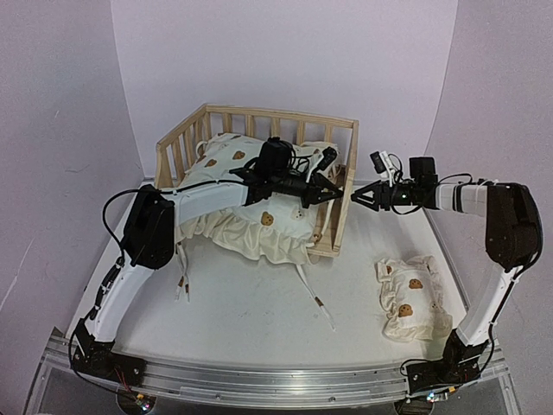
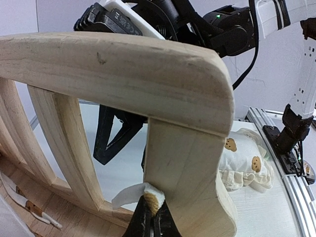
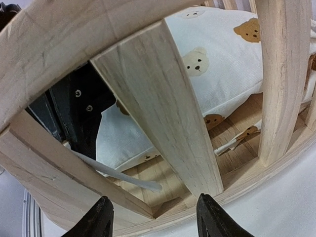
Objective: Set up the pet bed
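The pine pet bed (image 1: 281,113) stands at the back centre, with the bear-print cushion (image 1: 251,220) lying in it and hanging over the open front. My left gripper (image 1: 333,188) reaches across the cushion to the inside of the right rail (image 2: 123,69). It is shut (image 2: 150,210) on the brown-tipped end of a white cushion tie (image 2: 129,195), against the rail's end post. My right gripper (image 1: 357,197) is open just outside that rail. Its fingers (image 3: 101,217) face the gap between the end post and the next slat (image 3: 163,113), and the tie (image 3: 116,173) pokes out beside the slat.
The small bear-print pillow (image 1: 410,298) lies on the table at the front right and also shows in the left wrist view (image 2: 247,163). Loose cushion ties (image 1: 315,298) trail onto the table in front of the bed. A metal rail (image 1: 259,380) marks the near edge.
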Controlling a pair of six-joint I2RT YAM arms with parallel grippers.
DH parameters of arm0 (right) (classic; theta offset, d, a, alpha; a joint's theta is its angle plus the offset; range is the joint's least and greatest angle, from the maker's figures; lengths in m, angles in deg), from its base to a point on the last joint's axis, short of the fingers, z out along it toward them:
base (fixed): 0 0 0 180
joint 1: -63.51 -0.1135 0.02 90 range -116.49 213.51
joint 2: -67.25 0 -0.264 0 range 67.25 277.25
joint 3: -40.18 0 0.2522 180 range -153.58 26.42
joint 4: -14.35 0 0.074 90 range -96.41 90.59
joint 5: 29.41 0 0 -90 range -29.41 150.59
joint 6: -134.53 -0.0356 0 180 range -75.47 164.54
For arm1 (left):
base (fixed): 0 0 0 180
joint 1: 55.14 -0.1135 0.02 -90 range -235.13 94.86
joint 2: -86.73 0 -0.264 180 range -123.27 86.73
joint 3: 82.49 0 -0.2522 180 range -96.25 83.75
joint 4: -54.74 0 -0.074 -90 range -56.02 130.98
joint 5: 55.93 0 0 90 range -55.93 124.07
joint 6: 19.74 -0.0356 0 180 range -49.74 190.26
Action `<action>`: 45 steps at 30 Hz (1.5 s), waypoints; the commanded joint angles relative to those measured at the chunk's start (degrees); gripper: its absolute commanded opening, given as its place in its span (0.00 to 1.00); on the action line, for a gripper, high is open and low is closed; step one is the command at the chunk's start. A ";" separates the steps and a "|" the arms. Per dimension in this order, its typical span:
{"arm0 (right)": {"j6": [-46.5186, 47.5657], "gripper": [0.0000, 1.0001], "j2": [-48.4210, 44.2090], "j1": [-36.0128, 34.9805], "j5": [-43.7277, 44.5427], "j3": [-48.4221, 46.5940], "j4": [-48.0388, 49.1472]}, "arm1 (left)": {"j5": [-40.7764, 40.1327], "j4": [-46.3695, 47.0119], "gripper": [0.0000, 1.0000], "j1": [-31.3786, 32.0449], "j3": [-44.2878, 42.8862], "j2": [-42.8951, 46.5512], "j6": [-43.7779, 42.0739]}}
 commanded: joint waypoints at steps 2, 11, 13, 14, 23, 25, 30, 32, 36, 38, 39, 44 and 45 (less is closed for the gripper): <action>4.40 0.60 -1.16 -1.04 3.64 -1.98 -3.43 | -2.93 2.84 0.00 0.83 -3.35 -0.15 2.15; 4.57 0.62 -2.91 -1.01 10.63 -2.03 -3.84 | -6.02 2.37 0.00 -0.90 -2.43 0.02 1.34; 5.44 0.62 -2.71 -1.05 8.50 -2.38 -4.14 | -5.10 2.08 0.00 -0.88 -3.57 -0.69 1.05; 5.78 0.62 -2.50 -1.08 8.22 -2.63 -4.26 | -4.53 2.05 0.00 -0.86 -4.30 -1.15 1.24; 9.63 0.62 -1.38 -1.99 8.20 -4.66 -4.64 | -1.90 2.14 0.00 -0.43 -6.23 -2.71 2.35; 9.57 0.61 -0.52 -1.97 7.70 -5.93 -4.85 | -1.57 2.14 0.00 -0.23 -6.09 -2.56 2.34; 8.72 0.50 0.26 -2.52 4.25 -7.31 -5.25 | -1.33 2.14 0.00 0.18 -6.00 -2.40 2.65; 7.57 0.31 -0.15 -2.55 2.44 -6.80 -5.21 | -1.84 2.14 0.00 0.14 -5.32 -1.94 2.81; -1.21 0.00 -4.00 -2.53 11.85 -2.77 -4.92 | -5.79 1.94 0.15 0.19 0.88 2.21 2.53; -7.88 0.00 -7.69 -2.55 21.75 1.50 -4.98 | -9.72 1.57 0.34 0.14 5.79 6.40 2.59; -11.13 0.00 -9.56 -2.55 25.21 3.72 -4.99 | -10.87 1.50 0.43 0.08 8.73 8.73 2.75; -19.40 0.00 -14.55 -3.56 24.98 11.55 -3.79 | -13.74 3.20 0.77 1.00 18.47 18.08 11.03; -19.56 0.00 -15.22 -4.43 25.88 12.44 -3.52 | -15.57 3.87 0.80 1.84 19.01 18.79 12.89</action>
